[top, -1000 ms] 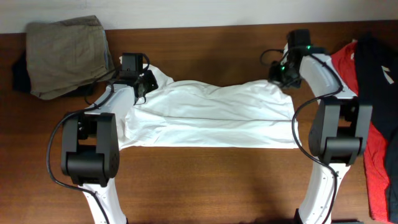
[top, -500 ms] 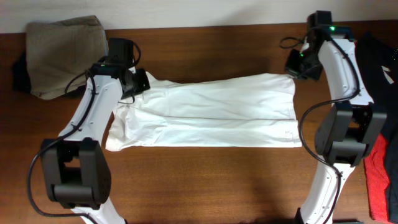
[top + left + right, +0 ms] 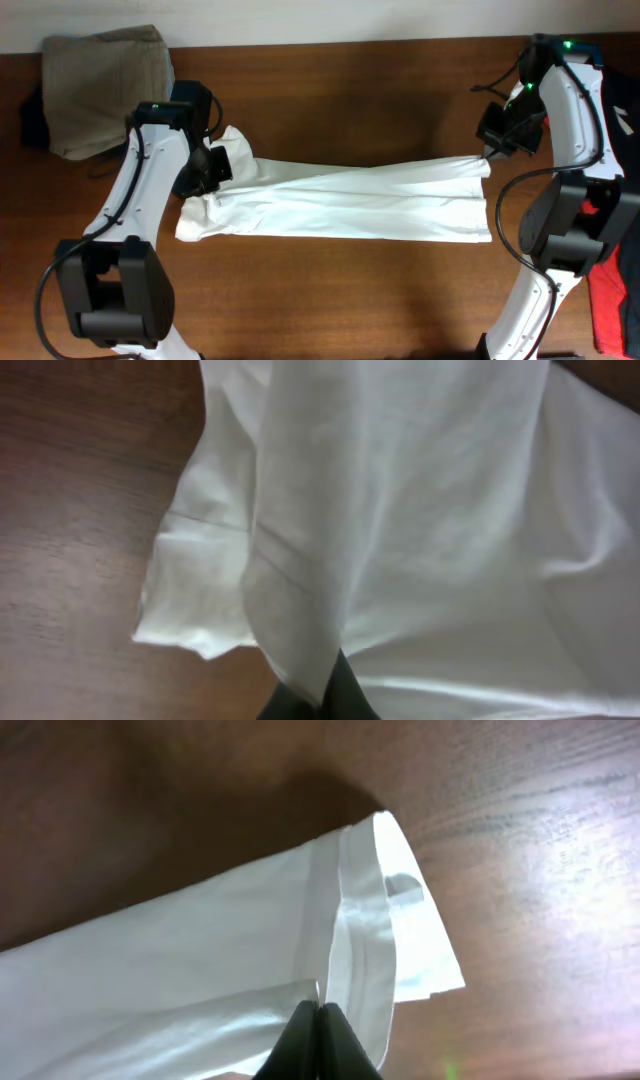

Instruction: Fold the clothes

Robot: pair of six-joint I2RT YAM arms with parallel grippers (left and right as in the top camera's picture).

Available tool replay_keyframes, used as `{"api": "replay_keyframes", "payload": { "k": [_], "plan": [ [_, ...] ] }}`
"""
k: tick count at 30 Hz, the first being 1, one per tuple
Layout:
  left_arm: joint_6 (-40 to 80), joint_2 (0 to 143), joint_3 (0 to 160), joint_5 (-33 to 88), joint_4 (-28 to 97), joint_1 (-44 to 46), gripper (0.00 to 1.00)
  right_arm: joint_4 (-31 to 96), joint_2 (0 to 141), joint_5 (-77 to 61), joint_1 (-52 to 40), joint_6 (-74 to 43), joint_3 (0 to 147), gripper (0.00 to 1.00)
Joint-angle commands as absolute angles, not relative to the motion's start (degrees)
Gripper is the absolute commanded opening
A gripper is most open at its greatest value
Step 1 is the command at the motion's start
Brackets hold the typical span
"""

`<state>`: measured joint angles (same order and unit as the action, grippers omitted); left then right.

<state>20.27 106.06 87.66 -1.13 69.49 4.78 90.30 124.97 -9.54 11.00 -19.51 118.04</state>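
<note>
thin matt white cloth T-shirt (image 3: 340,198), polished wood table (image 3: 350,95)

**White shirt on brown wood, khaki and red at the sides**

The T-shirt (image 3: 340,200) is plain white, and its creases shade to pale grey. The table (image 3: 330,300) under it is reddish-brown wood with a fine darker grain. To the left of the T-shirt, a folded garment (image 3: 105,85) is khaki-grey, with a dark, near-black cloth (image 3: 32,120) at its outer edge. To the right of the T-shirt are a red garment (image 3: 605,290) and a black garment (image 3: 625,80). The left arm (image 3: 150,190) and right arm (image 3: 582,100) are white with black joints, each carrying a small green light. The left gripper (image 3: 335,695) and right gripper (image 3: 320,1035) show black fingers against the white fabric. Beyond the T-shirt, the wall (image 3: 300,20) is off-white.
</note>
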Motion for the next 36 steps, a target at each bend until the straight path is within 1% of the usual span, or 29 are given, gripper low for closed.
{"api": "replay_keyframes", "payload": {
  "k": [1,3,4,6,8,12,13,14,15,16,17,18,19,20,21,23,24,25,26,27,28,29,30,31,32,33,34,36],
  "plan": [
    [19.7,104.7,83.8,-2.4,65.2,4.3,0.00,90.7,122.9,-6.8,10.1,-19.7,118.3,0.04],
    [19.8,105.4,81.1,-2.3,62.4,4.3,0.00,91.1,122.9,-6.3,8.8,-19.4,116.6,0.04],
    [19.9,105.7,80.2,-2.4,61.7,4.3,0.00,90.4,122.9,-5.4,8.1,-21.2,114.9,0.04],
    [19.9,106.7,78.7,-3.6,59.0,4.3,0.04,86.5,122.9,-3.8,7.4,-24.0,111.0,0.04],
    [21.1,108.0,78.7,-5.9,57.5,3.8,0.04,84.9,122.9,-3.8,7.5,-25.0,107.8,0.04],
    [21.2,110.7,78.7,-5.8,56.0,1.6,0.04,82.0,122.9,-0.7,8.3,-26.2,101.5,0.04],
    [21.1,111.6,78.7,-5.4,56.5,1.3,0.26,81.5,122.9,1.0,8.7,-26.5,100.6,0.04],
    [21.1,112.0,78.7,-5.4,57.1,1.3,0.43,81.5,122.9,1.6,8.8,-26.5,100.6,0.04],
    [21.1,112.4,78.7,-5.4,58.0,1.3,0.70,81.6,122.9,2.1,9.1,-26.4,100.6,0.07],
    [21.1,112.6,78.7,-5.4,59.4,1.3,0.81,81.8,122.9,2.2,9.2,-26.2,100.6,0.13],
    [21.1,112.5,78.7,-5.4,60.6,1.3,0.87,82.4,122.9,2.3,9.2,-25.8,100.6,0.15],
    [21.1,112.5,78.8,-5.5,61.4,1.3,0.98,83.4,122.9,2.2,9.2,-25.7,100.6,0.35],
    [21.1,112.5,78.8,-5.5,61.4,1.3,0.99,84.1,122.9,2.2,9.2,-24.9,100.6,0.63],
    [21.1,112.5,78.9,-5.5,61.1,1.3,0.99,84.7,122.9,2.2,9.1,-23.8,100.6,0.93],
    [21.1,112.5,79.7,-5.5,60.8,1.3,0.99,85.8,122.9,2.2,9.0,-22.3,100.7,0.99],
    [20.9,112.5,82.2,-5.9,62.0,1.3,0.97,86.6,122.9,2.2,9.1,-21.4,100.7,0.99],
    [20.9,112.5,85.6,-8.1,64.2,1.3,0.92,86.6,122.9,2.2,9.1,-20.9,100.7,0.99],
    [20.9,112.5,89.7,-10.5,66.6,1.3,0.84,86.6,122.9,0.7,9.1,-17.8,100.9,0.99],
    [20.9,112.5,92.2,-10.7,67.9,1.3,0.82,86.6,122.9,0.0,9.1,-16.9,101.0,1.00],
    [20.9,112.5,96.0,-9.8,70.1,1.5,0.76,86.5,122.9,-1.2,9.1,-16.7,101.1,0.98],
    [20.9,112.5,97.9,-9.0,71.0,1.8,0.61,86.0,122.9,-2.7,9.1,-16.7,101.1,0.95],
    [20.9,112.5,99.8,-6.9,71.3,2.7,0.39,85.1,122.9,-4.4,9.0,-16.2,101.1,0.80],
    [20.9,112.5,99.7,-4.4,69.7,3.7,0.26,84.2,122.9,-5.9,8.7,-14.5,101.1,0.60],
    [20.9,112.7,98.9,-3.4,68.2,4.6,0.18,83.7,122.9,-6.6,8.5,-13.6,101.1,0.43],
    [20.9,113.1,97.8,-3.4,67.3,5.5,0.16,83.2,122.9,-7.2,8.0,-13.5,101.0,0.26],
    [20.8,113.8,96.3,-2.7,66.6,6.4,0.14,82.9,123.0,-7.3,6.7,-13.5,101.0,0.13],
    [20.8,115.1,94.9,-1.1,65.5,7.0,0.13,82.9,123.0,-7.3,5.8,-12.5,101.0,0.07],
    [17.9,118.3,92.4,2.8,62.7,8.3,0.13,82.6,123.1,-7.0,3.2,-12.3,100.8,0.04]
  ]
}}
